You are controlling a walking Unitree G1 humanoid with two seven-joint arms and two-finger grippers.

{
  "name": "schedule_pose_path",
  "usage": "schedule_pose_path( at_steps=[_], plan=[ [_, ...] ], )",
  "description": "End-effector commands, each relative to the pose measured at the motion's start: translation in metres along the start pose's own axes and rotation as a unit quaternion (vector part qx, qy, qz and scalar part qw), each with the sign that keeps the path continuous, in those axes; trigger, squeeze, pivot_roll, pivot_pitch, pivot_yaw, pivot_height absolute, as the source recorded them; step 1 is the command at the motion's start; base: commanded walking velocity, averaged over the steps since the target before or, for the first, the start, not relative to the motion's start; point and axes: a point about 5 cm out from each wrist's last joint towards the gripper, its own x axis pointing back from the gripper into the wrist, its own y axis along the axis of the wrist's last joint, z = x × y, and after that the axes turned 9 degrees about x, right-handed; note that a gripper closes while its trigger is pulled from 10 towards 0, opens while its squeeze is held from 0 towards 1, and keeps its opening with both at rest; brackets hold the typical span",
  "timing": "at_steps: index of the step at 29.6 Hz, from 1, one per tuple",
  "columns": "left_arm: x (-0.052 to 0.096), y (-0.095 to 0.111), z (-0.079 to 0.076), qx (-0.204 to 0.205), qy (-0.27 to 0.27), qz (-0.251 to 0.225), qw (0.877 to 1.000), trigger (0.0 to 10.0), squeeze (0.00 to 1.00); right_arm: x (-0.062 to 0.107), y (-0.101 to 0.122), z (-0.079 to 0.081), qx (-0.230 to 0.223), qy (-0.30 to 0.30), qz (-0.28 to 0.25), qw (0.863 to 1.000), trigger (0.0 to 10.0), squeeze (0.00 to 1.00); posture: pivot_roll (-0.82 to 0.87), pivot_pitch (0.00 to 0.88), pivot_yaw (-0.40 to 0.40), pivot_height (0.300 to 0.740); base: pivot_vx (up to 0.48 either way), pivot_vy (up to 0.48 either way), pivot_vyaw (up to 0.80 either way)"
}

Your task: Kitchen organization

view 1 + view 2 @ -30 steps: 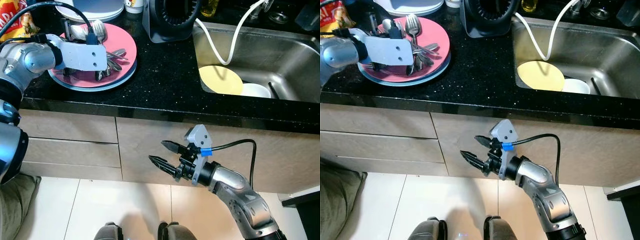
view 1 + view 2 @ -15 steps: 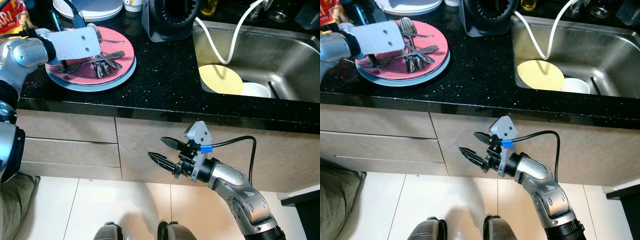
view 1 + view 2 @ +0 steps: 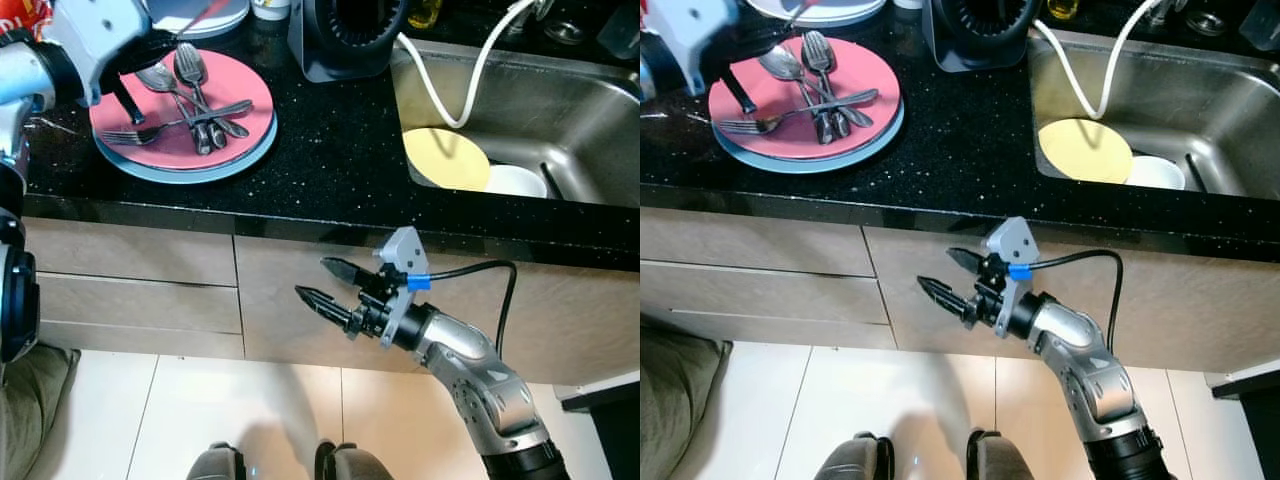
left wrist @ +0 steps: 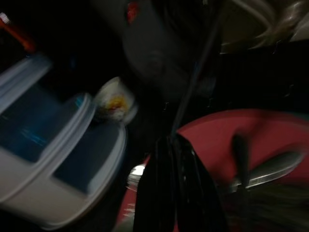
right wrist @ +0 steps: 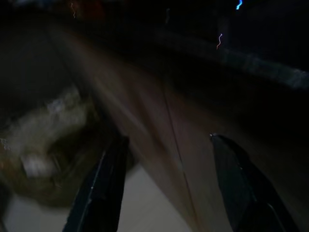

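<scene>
Low before the drawers, the right pincer (image 3: 322,282) hangs spread and empty, while up on the black table (image 3: 330,150) forks and spoons (image 3: 190,105) lie on the pink plate (image 3: 182,112) just beside the left pincer (image 4: 176,145), pressed together.

Head views: bright, even lighting, sharp overall; soft glare on the steel sink (image 3: 560,110) and the speckled black counter (image 3: 320,150). Left wrist view: dim, motion-blurred. Right wrist view: very dark, smeared, with faint light streaks near one edge.
</scene>
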Motion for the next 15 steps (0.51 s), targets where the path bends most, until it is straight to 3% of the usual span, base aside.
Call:
schedule_pose_path(
  at_steps=[1,7,10,13,15],
  plan=[
    [-0.004,0.001,-0.006,0.041,-0.023,-0.036,0.998,0.0,0.0,0.002,0.011,-0.003,-0.014,-0.01,-0.035,0.999,10.0,0.0,0.04,0.183,-0.024,0.74,0.0,0.0,0.0],
    [-0.012,0.002,-0.026,0.136,-0.058,-0.113,0.983,0.0,0.0,0.007,0.034,-0.005,-0.06,0.003,-0.124,0.99,10.0,0.0,0.04,0.179,-0.023,0.74,0.0,0.0,0.0],
    [-0.014,0.0,-0.037,0.168,-0.072,-0.133,0.974,0.0,0.0,0.013,0.042,0.0,-0.076,0.035,-0.155,0.984,10.0,0.0,0.04,0.177,-0.023,0.74,0.0,0.0,0.0],
    [-0.015,-0.006,-0.056,0.214,-0.091,-0.156,0.96,0.0,0.0,0.025,0.052,0.015,-0.092,0.128,-0.183,0.97,10.0,0.0,0.04,0.168,-0.028,0.74,0.0,0.0,0.0],
    [-0.015,-0.006,-0.056,0.214,-0.091,-0.156,0.96,0.0,0.0,0.025,0.052,0.015,-0.092,0.128,-0.183,0.97,10.0,0.0,0.04,0.168,-0.028,0.74,0.0,0.0,0.0]
  ],
)
